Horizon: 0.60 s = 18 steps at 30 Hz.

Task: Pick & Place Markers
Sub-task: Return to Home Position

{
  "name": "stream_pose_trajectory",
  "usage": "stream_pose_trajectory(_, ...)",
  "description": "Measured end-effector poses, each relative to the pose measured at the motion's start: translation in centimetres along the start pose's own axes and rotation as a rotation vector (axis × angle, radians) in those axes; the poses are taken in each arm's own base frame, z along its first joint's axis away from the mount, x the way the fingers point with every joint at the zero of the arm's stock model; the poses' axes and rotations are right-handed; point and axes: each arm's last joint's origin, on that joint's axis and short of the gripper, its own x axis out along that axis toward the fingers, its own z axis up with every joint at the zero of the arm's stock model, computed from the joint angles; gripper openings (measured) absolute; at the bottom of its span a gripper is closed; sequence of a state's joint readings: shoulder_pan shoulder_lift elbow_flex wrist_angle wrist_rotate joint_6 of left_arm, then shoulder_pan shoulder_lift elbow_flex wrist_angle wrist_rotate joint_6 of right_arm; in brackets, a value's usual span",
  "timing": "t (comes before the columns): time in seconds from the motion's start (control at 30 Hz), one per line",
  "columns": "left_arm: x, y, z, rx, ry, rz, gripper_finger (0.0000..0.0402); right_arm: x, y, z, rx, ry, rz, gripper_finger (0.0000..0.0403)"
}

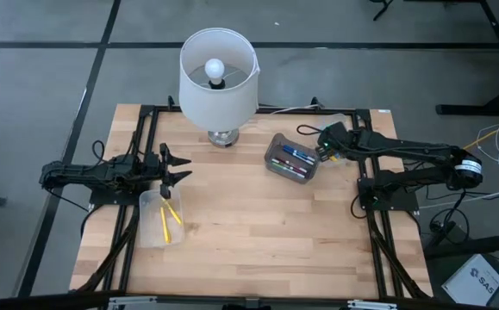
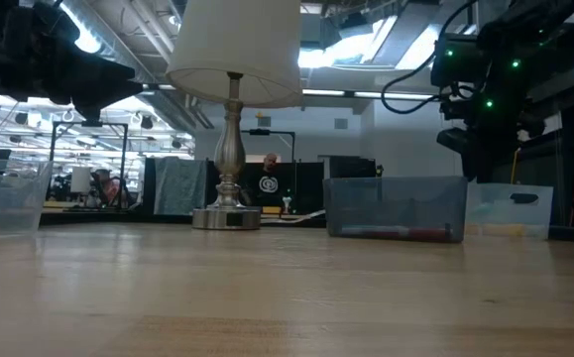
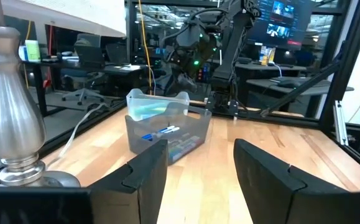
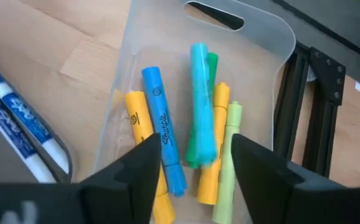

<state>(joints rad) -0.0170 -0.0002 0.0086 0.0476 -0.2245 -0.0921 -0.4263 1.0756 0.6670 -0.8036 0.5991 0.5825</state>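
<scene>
A small clear bin (image 4: 260, 25) sits at the table's far right and holds several markers (image 4: 201, 106) lying flat: blue, yellow, cyan, green and lime green. My right gripper (image 4: 195, 149) hangs open just above them, slanting down, with nothing between its fingers; in the high view it (image 1: 328, 145) covers that bin. Next to it stands a grey bin (image 1: 292, 158) with blue and white markers (image 4: 18, 124). My left gripper (image 1: 178, 168) waits open and level at the left, over a clear bin (image 1: 150, 220) with two yellow markers (image 1: 170, 215).
A table lamp (image 1: 219, 82) with a white shade stands at the middle of the far edge, its metal base (image 2: 225, 216) on the wood. Black frame rails (image 1: 378, 232) run along both sides. The bare wooden top (image 1: 258, 232) stretches between the bins and the near edge.
</scene>
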Motion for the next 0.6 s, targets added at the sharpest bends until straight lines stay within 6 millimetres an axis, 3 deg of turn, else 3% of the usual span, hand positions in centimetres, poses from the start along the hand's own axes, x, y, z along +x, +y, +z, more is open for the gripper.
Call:
stream_pose_trajectory(0.33, 0.0, 0.0, 0.0, 0.000, 0.000, -0.001, 0.0176, -0.1, 0.4, -0.2, -0.019, 0.085, 0.143, 0.0226)
stream_pose_trajectory(0.6, 0.0, 0.0, 0.0, 0.000, 0.000, -0.001, 0.0180, -2.3, 2.4, 0.0, -0.149, -0.206, 0.375, 0.0226)
